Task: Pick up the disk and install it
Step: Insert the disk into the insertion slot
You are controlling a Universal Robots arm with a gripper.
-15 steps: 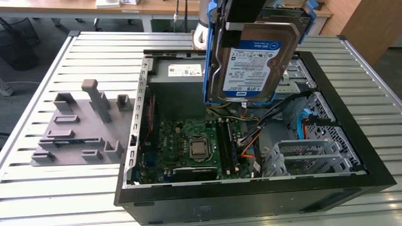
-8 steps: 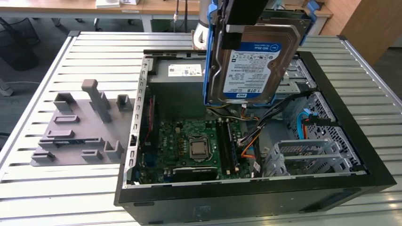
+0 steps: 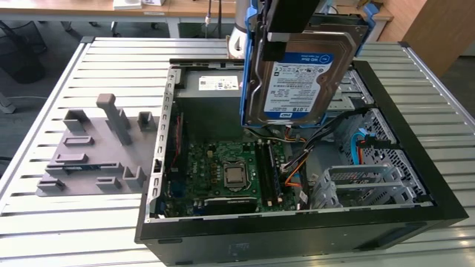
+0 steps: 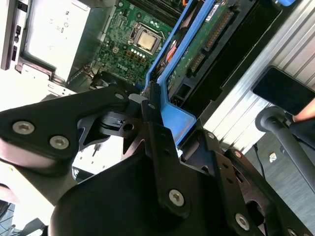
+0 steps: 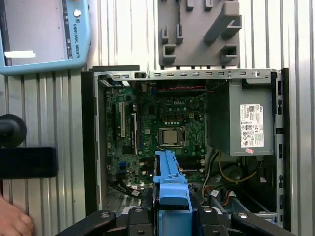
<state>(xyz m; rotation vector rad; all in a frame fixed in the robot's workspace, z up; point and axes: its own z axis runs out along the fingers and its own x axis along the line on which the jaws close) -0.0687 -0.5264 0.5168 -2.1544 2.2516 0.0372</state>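
One gripper [image 4: 155, 104], fingers [image 4: 153, 125] clamped narrow on the blue frame of the disk [image 3: 297, 83]; disk hangs upright beneath the fingers, above the open computer case [image 3: 297, 223]; motherboard [image 3: 222, 167] lies below.

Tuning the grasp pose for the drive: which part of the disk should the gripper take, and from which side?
Its short top end, across the blue frame, from above. The disk hangs upright over the open case, and the gripper is shut on that end. Likely best: the frame's sides give parallel faces, and the lower end is left free.
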